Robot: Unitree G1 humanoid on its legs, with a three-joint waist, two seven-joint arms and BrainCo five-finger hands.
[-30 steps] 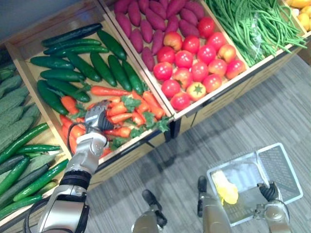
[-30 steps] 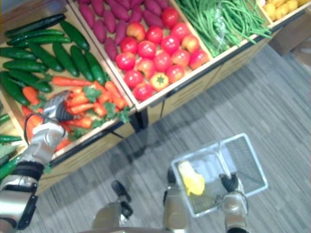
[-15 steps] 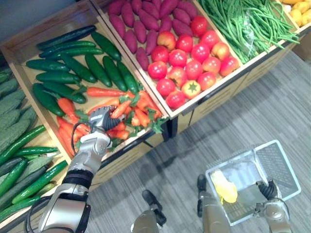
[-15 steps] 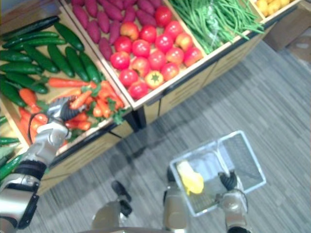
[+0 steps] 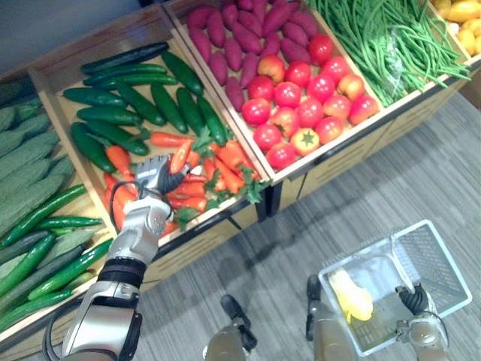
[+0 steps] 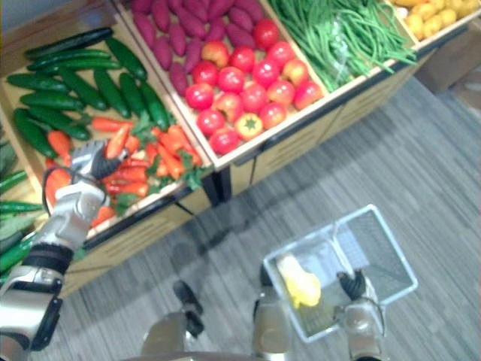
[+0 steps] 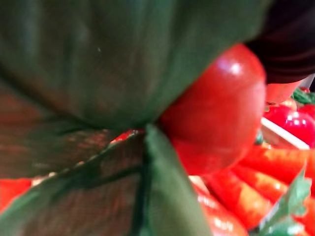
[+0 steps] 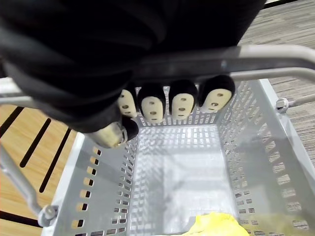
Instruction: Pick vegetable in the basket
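Note:
My left hand (image 5: 152, 179) is over the carrot pile (image 5: 203, 184) in the wooden crate, fingers curled round one orange carrot (image 5: 180, 156) that sticks up past them. In the left wrist view the carrot (image 7: 216, 113) and its green leaves (image 7: 123, 64) sit right against the camera. Low on the right, my right hand (image 6: 353, 287) is shut on the handle (image 8: 275, 54) of a white mesh basket (image 5: 436, 256), its fingers (image 8: 177, 101) wrapped round the bar. A yellow item (image 5: 349, 295) lies in the basket.
Cucumbers (image 5: 128, 101) fill the back of the carrot crate. The neighbouring crate holds purple sweet potatoes (image 5: 240, 37) and tomatoes (image 5: 308, 105), with green beans (image 5: 383, 37) further right. More green vegetables (image 5: 30, 226) lie at the left. Grey floor (image 5: 376, 188) lies between crates and basket.
My left hand has closed on a carrot and tipped it up out of the pile. The right hand keeps its hold on the basket handle. The camera has shifted slightly.

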